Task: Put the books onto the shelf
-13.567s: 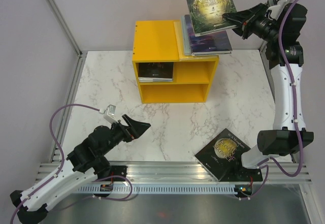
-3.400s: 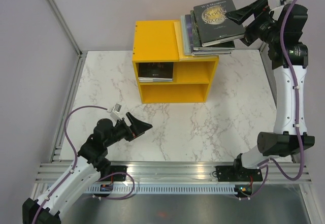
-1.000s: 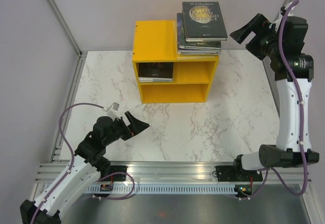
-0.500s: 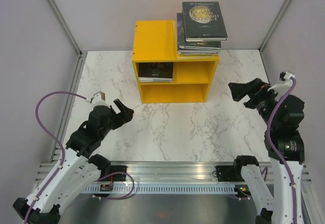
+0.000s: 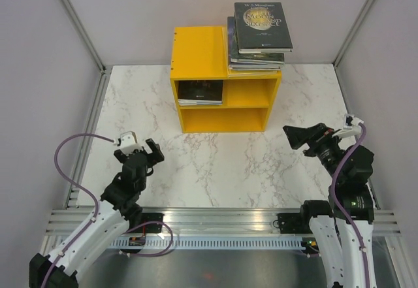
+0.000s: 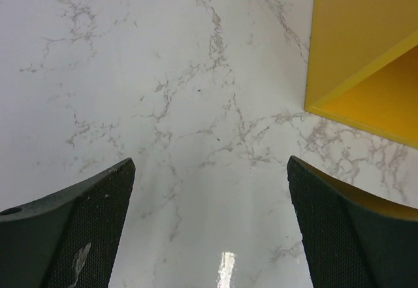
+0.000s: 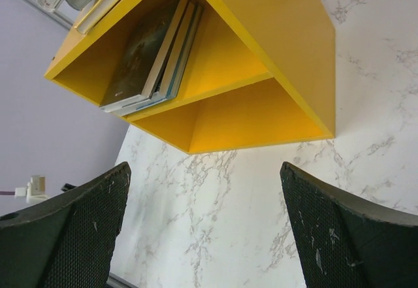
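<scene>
While the left gripper is low over the marble table (image 5: 215, 164) and the right one well above it, the yellow shelf (image 5: 199, 49) stands at the far side with its two open compartments facing them. A stack of books (image 5: 261, 27) lies flat on the right part of the shelf's top, and the uppermost has a dark cover with gold letters. A few more books lie flat in the left part of the upper compartment. The left gripper (image 5: 149, 149) is in front of the shelf and to its left, well apart from it, with its jaws spread wide and holding nothing. The right gripper (image 5: 297, 136) is in front of the shelf and to its right, pointing toward it, also spread wide and holding nothing.
</scene>
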{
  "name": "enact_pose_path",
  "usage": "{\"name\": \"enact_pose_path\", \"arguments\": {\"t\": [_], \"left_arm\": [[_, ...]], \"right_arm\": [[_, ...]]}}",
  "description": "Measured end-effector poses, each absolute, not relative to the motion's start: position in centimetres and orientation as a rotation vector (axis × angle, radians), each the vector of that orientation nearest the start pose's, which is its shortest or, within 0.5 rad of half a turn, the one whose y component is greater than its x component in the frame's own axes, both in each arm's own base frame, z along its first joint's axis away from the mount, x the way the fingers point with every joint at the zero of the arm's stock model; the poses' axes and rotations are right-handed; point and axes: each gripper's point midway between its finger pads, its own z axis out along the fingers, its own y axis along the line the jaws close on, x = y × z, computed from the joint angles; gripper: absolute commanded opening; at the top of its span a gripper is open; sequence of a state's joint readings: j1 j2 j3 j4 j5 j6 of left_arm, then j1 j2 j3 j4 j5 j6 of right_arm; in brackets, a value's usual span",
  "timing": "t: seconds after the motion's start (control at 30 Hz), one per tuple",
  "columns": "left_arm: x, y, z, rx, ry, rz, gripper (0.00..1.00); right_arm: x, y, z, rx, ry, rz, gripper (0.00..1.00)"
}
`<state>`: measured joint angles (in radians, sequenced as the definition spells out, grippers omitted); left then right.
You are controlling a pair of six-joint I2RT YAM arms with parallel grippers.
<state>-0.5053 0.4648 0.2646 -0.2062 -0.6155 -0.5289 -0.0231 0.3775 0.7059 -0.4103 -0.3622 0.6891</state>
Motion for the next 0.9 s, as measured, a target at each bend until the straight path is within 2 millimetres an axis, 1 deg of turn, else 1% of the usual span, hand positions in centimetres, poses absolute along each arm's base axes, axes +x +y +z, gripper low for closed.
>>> {"name": "enact_pose_path", "arguments": {"t": [0.1,0.27,0.37,0.5,0.6,0.67,0.73,0.8,0.83,0.9], "left_arm": [[24.8,-3.4,10.7,-0.359,1.827,-0.038,1.0],[26.7,-3.4,12.4,-0.276,1.68,0.005,1.0],[27.7,-3.1,12.3,-0.224,1.641,0.071,1.0],[29.4,-2.5,11.1,-0.193,1.643,0.165,1.0],[30.3,-1.6,8.8,-0.14,1.69,0.278,1.0],[30.8,-1.2,8.4,-0.115,1.699,0.32,1.0],[32.0,-1.3,8.9,-0.101,1.7,0.328,1.0],[33.9,-1.6,10.6,-0.099,1.667,0.296,1.0],[34.5,-1.6,11.4,-0.101,1.642,0.272,1.0],[35.0,-0.8,11.9,-0.114,1.605,0.25,1.0]], "right_arm": [[21.3,8.6,29.9,0.307,1.665,0.828,0.98],[21.1,9.2,29.6,0.28,1.658,0.854,0.98],[21.2,9.6,28.7,0.273,1.674,0.866,0.98],[21.3,9.6,27.4,0.28,1.696,0.864,0.98],[21.5,9.5,26.7,0.284,1.707,0.851,0.98],[21.6,9.3,26.1,0.294,1.709,0.831,0.98],[22.0,8.9,25.3,0.311,1.717,0.806,0.98],[22.4,8.5,24.3,0.332,1.734,0.778,0.98],[22.6,8.4,23.8,0.339,1.749,0.767,0.98],[23.0,8.2,22.6,0.349,1.785,0.744,0.98]]}}
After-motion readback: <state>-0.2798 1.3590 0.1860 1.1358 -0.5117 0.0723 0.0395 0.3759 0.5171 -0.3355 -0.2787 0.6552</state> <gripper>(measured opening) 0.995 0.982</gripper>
